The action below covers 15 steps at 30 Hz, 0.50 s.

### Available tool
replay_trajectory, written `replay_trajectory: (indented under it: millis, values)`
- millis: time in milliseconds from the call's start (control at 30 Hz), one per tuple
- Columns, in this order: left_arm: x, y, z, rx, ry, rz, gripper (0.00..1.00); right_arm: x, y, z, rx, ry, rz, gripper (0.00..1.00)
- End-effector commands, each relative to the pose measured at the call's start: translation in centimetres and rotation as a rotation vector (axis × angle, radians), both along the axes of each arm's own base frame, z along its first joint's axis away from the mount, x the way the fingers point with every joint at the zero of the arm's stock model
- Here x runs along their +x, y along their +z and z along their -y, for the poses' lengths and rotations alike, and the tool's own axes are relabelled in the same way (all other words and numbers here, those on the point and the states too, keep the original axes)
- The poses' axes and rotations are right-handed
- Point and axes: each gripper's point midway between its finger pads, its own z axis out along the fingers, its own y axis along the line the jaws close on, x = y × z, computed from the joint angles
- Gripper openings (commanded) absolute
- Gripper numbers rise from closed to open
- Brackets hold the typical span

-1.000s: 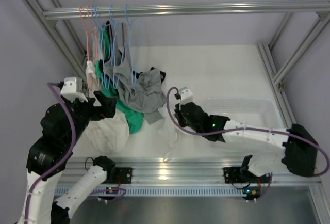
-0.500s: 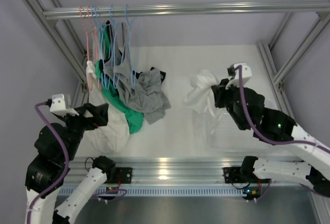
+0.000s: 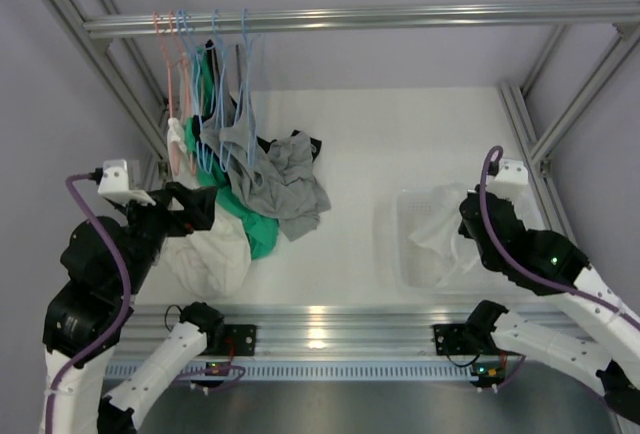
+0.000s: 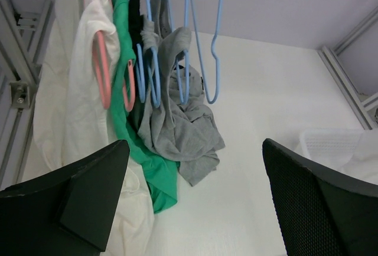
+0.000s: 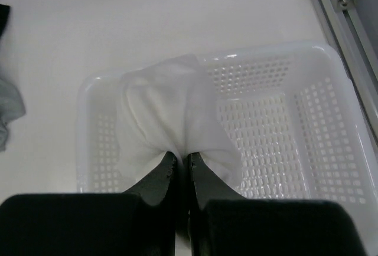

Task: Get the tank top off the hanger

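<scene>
Item: white tank top [image 5: 165, 114], off every hanger, bunched and hanging down into the basket [image 5: 266, 52].
Held by: right fingers [image 5: 168, 170], closed tight on a pinch of the fabric at its top, so the rest drapes below and falls inside the basket walls instead of over the rim.
Position: above the left half of the basket, at the right side of the worktop [image 3: 400, 144], well apart from the rail [image 3: 350, 19].
Left fingers [image 4: 94, 191]: spread wide, holding nothing, poised facing the hanging clothes; judged a waiting or bracing station near the rack.
Rack: pink hangers [image 4: 103, 73] and blue hangers [image 4: 155, 85] crowded at the left end of the rail; one blue hanger [image 4: 207, 61] bare.
Other garments: white garment [image 4: 71, 108], green garment [image 4: 150, 167] and grey garment [image 4: 183, 132] hung together, their tails trailing onto the worktop.
Stage: removal judged done; release into the basket outstanding.
Next move calls for: parting the right fingers and lifting clear without snagging cloth.
Risk: fabric catching on a fingertip and riding back out.
</scene>
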Motion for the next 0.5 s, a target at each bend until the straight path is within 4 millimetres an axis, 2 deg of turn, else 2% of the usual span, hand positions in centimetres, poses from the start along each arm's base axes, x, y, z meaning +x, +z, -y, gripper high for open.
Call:
replay_trajectory:
  millis: [0, 33, 100, 267, 300, 333, 400, 467]
  values:
    - [1.2, 1.9, 2.4, -0.016, -0.094, 0.014, 0.99, -0.4, -3.1, 1.1, 0.009, -0.064, -0.090, 0.00]
    - [1.8, 1.9, 2.9, -0.012, -0.106, -0.003, 0.99, -0.2, -4.6, 1.0, -0.003, -0.073, -0.118, 0.00]
    - [1.9, 2.5, 3.7, -0.022, -0.147, -0.004, 0.99, 0.1, -6.1, 1.3, -0.045, -0.100, -0.156, 0.00]
    - [2.8, 3.7, 4.9, -0.036, -0.185, -0.015, 0.99, 1.8, -6.9, 3.0, -0.062, -0.162, -0.177, 0.00]
    - [2.7, 4.1, 4.9, -0.038, -0.189, -0.008, 0.99, 2.0, -7.8, 3.1, -0.070, -0.161, -0.211, 0.03]
    - [2.8, 4.1, 5.0, -0.039, -0.189, -0.010, 0.99, 2.2, -8.2, 3.6, -0.074, -0.182, -0.227, 0.17]
    - [2.7, 4.6, 4.8, -0.046, -0.182, 0.001, 0.99, 2.5, -9.0, 3.6, -0.082, -0.186, -0.247, 0.52]
    - [3.1, 4.6, 4.6, -0.038, -0.161, -0.001, 0.99, 2.9, -9.1, 3.9, -0.080, -0.201, -0.253, 0.63]
